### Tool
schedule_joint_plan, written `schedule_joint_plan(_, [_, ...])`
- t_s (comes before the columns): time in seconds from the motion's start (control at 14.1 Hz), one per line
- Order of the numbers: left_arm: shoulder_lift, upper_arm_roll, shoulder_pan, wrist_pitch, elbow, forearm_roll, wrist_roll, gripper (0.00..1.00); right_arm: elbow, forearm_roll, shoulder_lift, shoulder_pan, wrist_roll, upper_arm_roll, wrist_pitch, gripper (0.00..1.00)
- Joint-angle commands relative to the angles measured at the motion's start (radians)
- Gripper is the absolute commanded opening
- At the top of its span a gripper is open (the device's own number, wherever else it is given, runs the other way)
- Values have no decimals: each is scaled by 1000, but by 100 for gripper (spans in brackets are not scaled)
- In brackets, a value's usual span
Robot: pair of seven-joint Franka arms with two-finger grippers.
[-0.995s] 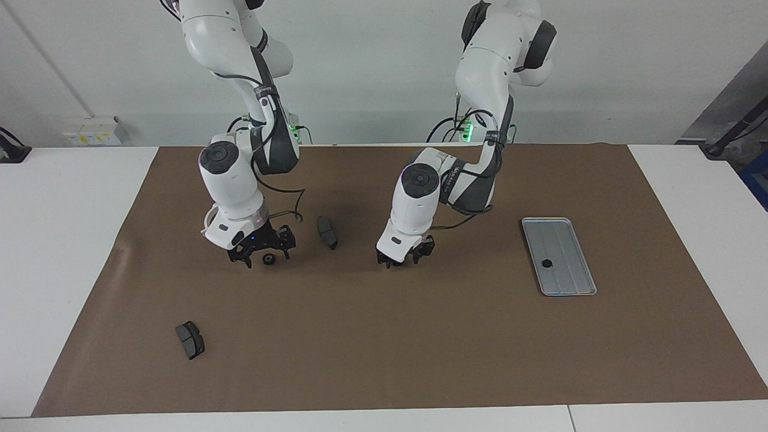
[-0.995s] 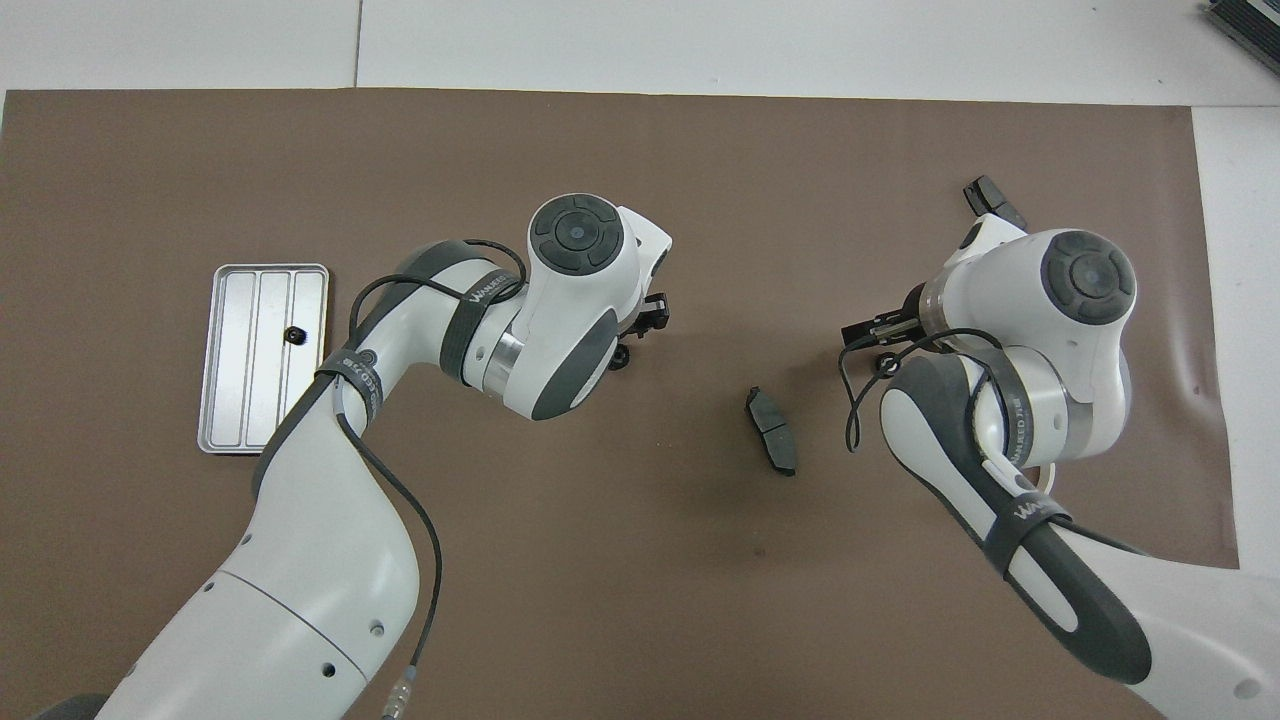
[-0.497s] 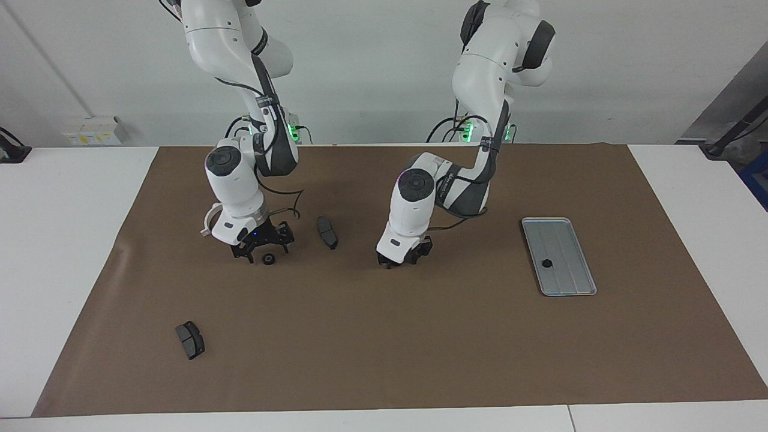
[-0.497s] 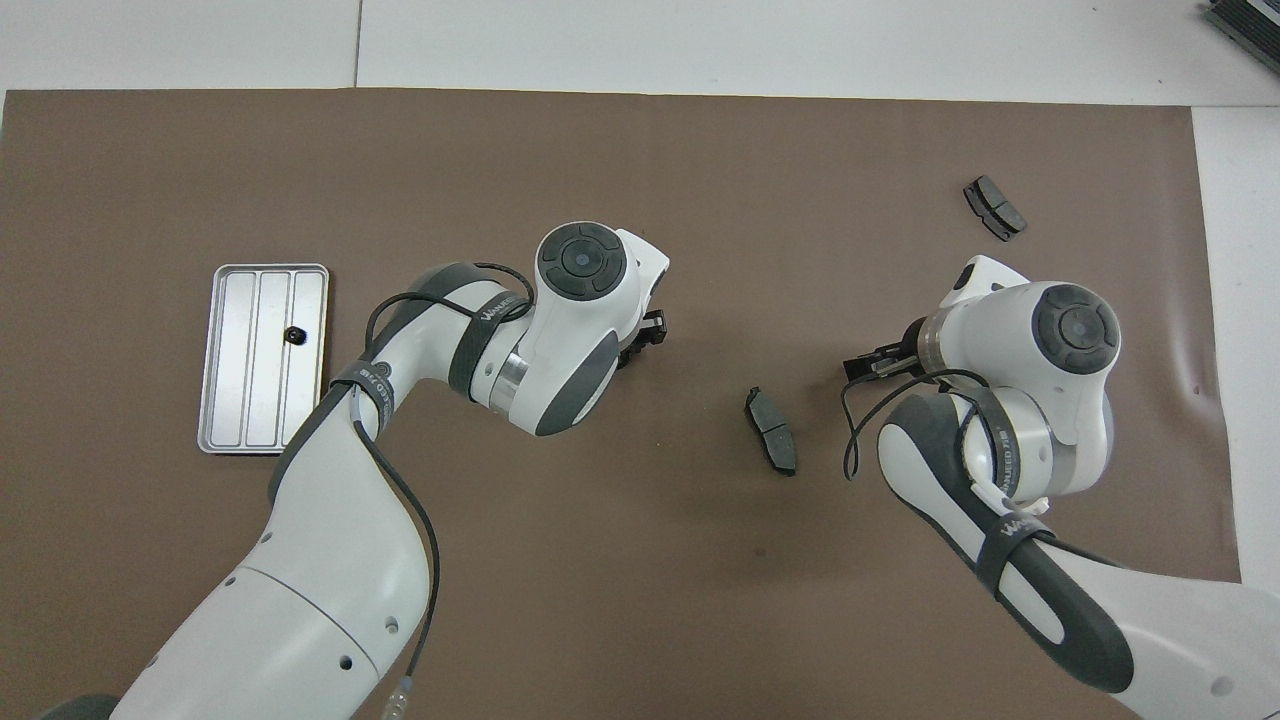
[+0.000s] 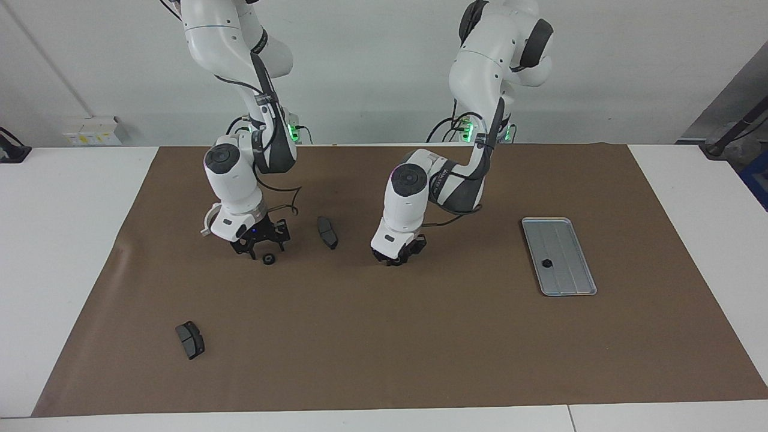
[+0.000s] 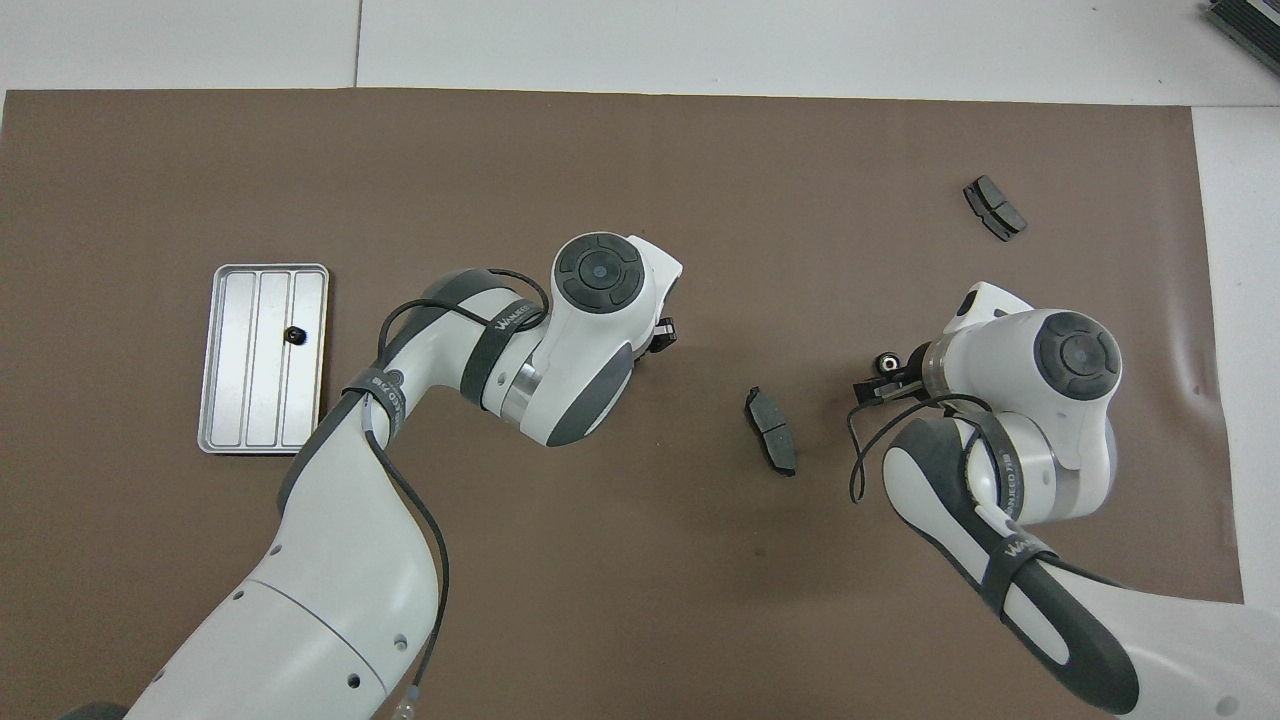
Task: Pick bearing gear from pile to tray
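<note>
A small black round piece (image 5: 269, 258) lies on the brown mat (image 5: 420, 336); it also shows in the overhead view (image 6: 885, 362). My right gripper (image 5: 261, 245) is open and hangs just above the mat, beside this piece on the robots' side, not touching it. My left gripper (image 5: 397, 257) is low over the mat's middle; what is under it is hidden. The silver-grey tray (image 5: 570, 282) lies toward the left arm's end of the table and holds one small black round piece (image 5: 546, 263). No white bracket shows.
One dark grey brake pad (image 5: 327, 232) lies between the two grippers. A second brake pad (image 5: 190, 339) lies farther from the robots, toward the right arm's end. The tray (image 6: 230, 400) also shows in the overhead view.
The right gripper has come down beside the small black piece and drawn back toward the robots; the piece stays on the mat. The left gripper has shifted slightly toward the right arm's end.
</note>
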Motion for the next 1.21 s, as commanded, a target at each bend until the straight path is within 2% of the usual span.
schedule_joint_plan(0.0, [-20,12,-19,25,-47,13,-20,17,-29,31,-26,-1,-34,-5,23,59])
schedule_joint_plan(0.14, [-20,12,-15,25,-46,13,-17,0,-29,31,-22,-1,-33,-5,49,57])
schedule_joint_plan(0.28, [-20,14,10,3,-14,7,-11,0,-29,31,-20,-1,-32,-5,50,55])
schedule_joint_plan(0.5, [-46,14,130,-47,20,16,18,0,-29,80,-20,-1,-32,-5,53,54])
schedule_joint_plan(0.92, [-167,14,389,-164,-29,2,369,0,-29,80,-18,-1,-60,-6,55,52])
schedule_joint_plan(1.14, [-245,14,503,-161,-165,1,613,0,-29,80,-15,-1,-52,-9,55,32])
